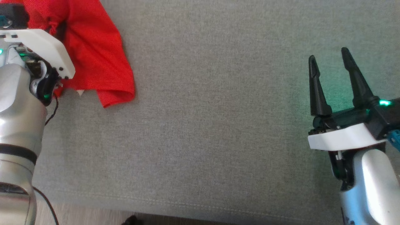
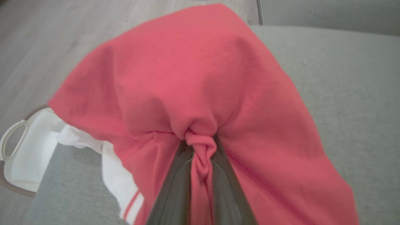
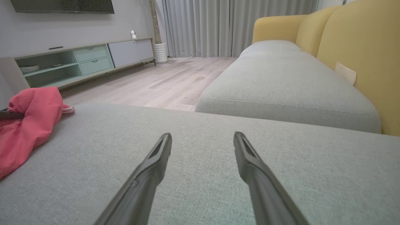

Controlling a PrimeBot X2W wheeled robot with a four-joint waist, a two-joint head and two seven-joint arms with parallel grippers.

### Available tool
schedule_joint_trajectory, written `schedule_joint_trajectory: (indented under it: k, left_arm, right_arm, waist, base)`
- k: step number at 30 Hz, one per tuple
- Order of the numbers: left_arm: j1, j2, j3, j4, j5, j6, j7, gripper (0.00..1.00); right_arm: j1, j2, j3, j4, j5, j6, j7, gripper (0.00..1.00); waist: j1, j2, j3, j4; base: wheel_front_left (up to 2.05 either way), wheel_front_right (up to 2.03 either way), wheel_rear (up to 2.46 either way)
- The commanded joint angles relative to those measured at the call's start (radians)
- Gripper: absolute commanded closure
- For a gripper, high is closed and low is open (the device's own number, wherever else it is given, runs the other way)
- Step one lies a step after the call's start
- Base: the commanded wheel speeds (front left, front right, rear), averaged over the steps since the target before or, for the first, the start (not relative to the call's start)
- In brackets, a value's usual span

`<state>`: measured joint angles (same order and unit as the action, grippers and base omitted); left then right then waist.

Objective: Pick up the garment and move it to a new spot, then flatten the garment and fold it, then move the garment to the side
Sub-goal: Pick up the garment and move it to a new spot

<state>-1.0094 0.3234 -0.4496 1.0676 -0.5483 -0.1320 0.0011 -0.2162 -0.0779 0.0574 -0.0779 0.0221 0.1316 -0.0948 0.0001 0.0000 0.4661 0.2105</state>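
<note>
Two dark fingers of the left gripper (image 2: pixel 201 147) are closed tight on a bunched fold of the red garment (image 2: pixel 193 78). The garment drapes over them at the far left part of the grey sofa seat (image 1: pixel 200 125). On the right side of that seat, the right gripper (image 1: pixel 328 53) hovers with its fingers spread apart, well apart from the garment.

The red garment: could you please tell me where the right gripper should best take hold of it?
Probably the garment's folded lower corner, lying loose on the cushion. Approach from the robot's right with the open right gripper; the left gripper pinches a bunch elsewhere.
</note>
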Motion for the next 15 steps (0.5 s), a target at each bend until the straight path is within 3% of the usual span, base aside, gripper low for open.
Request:
schedule_joint_trajectory:
  k: [1,7,15]
  left_arm:
    - [-0.033,0.069,0.022,-0.023,-0.001,0.001,-0.025,1.00]
    - [-0.035,0.056,0.012,-0.053,-0.006,0.001,-0.157,1.00]
    - [-0.004,-0.025,-0.002,-0.148,-0.035,0.004,-0.196,1.00]
  right_arm:
    - [-0.005,0.008,0.028,-0.026,0.001,-0.001,-0.011,0.00]
    - [0.018,0.020,0.028,0.027,0.017,-0.001,-0.038,0.00]
    - [0.052,0.027,0.057,0.074,0.044,-0.001,-0.058,0.00]
  waist:
    - [-0.0001,0.0000,-0.034,0.001]
    - [-0.0001,0.0000,-0.142,-0.003]
    - [-0.0001,0.0000,-0.258,-0.026]
  base:
    - [0.00,0.00,0.00]
    - [0.00,0.00,0.00]
    - [0.00,0.00,0.00]
